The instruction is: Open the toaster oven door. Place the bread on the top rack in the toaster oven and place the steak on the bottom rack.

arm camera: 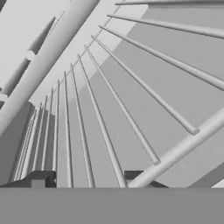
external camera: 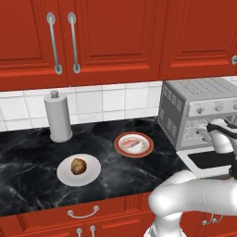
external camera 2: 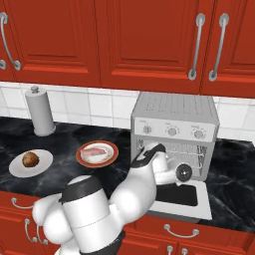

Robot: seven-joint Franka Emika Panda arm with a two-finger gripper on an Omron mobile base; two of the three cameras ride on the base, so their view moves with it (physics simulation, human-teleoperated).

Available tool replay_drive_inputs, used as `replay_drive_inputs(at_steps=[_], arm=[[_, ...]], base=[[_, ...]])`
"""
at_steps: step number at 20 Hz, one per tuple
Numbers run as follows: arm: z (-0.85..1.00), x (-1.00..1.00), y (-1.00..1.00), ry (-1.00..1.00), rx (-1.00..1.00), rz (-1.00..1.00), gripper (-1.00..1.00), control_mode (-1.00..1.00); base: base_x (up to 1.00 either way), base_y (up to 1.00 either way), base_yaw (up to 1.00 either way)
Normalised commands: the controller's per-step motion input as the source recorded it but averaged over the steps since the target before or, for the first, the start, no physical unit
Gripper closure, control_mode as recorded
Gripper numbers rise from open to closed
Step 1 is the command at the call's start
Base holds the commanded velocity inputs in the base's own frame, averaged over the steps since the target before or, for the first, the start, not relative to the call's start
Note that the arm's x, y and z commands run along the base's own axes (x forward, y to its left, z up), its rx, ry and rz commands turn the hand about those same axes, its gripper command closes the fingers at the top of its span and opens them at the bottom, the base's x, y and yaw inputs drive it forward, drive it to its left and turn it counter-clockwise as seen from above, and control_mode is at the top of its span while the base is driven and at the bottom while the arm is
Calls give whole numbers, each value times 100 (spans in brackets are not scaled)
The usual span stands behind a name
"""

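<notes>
With its gripper (arm camera: 85, 178) part-open and empty among the rack (arm camera: 131, 100) bars at twelve o'clock, a finger could snag one, dragging the rack out.

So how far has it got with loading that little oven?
The toaster oven door already hangs open. The pincer is at the wire racks inside, holding nothing. The bread and steak still sit on their plates, so both placements remain.
</notes>
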Motion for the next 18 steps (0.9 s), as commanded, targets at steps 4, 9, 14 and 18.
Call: replay_drive_inputs(at_steps=[4, 9, 14, 18], arm=[[-39, -20, -1, 2, 9, -5, 100, -100], [-37, -20, -4, 1, 7, -5, 100, -100], [-52, -28, -11, 4, 3, -7, 100, -100], [-56, -35, -17, 6, 0, -7, 100, -100]], base=[[0, 0, 0], [0, 0, 0], [0, 0, 0], [0, 0, 0]])
